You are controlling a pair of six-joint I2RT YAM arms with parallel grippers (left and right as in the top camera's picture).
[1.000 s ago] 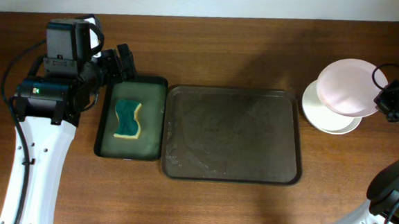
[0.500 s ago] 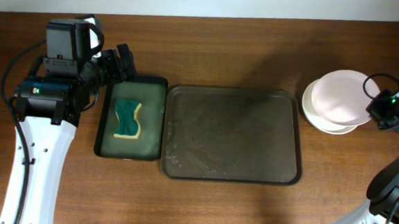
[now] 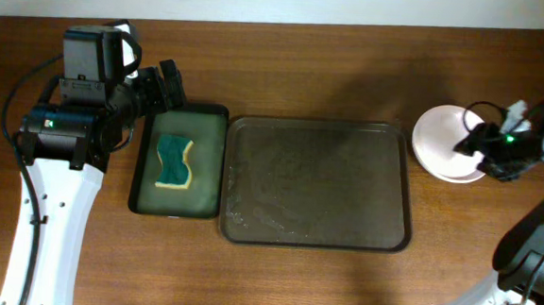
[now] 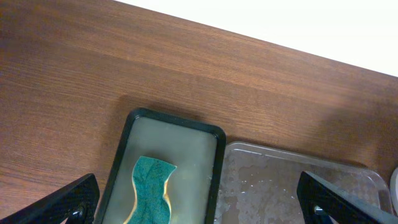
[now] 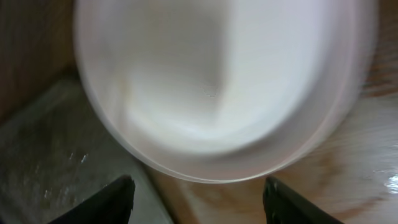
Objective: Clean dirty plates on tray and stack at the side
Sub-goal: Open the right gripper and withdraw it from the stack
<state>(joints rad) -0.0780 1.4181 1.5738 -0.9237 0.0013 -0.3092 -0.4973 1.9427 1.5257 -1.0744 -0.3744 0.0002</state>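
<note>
The pale plates (image 3: 440, 142) lie stacked on the table to the right of the brown tray (image 3: 317, 184), which holds nothing but wet streaks. My right gripper (image 3: 471, 144) hovers over the stack's right side. In the right wrist view the top plate (image 5: 217, 81) fills the frame, and my right gripper (image 5: 199, 202) stands open just off its rim with nothing between the fingers (image 5: 115, 199). Far to the left, my left gripper (image 3: 167, 82) is open above the back edge of the green tray. In the left wrist view it (image 4: 199, 208) holds nothing.
A narrow black-rimmed green tray (image 3: 145, 187) beside the brown tray carries a teal-and-yellow sponge (image 3: 174, 162). The left wrist view shows the sponge (image 4: 152, 193) below the jaws and the brown tray (image 4: 298, 186). A corner of the brown tray (image 5: 37, 174) lies left of the plates.
My right gripper lowered the tilted pink plate onto the white plates, opened and let it go, then shifted left over the stack. The left arm has not moved.
</note>
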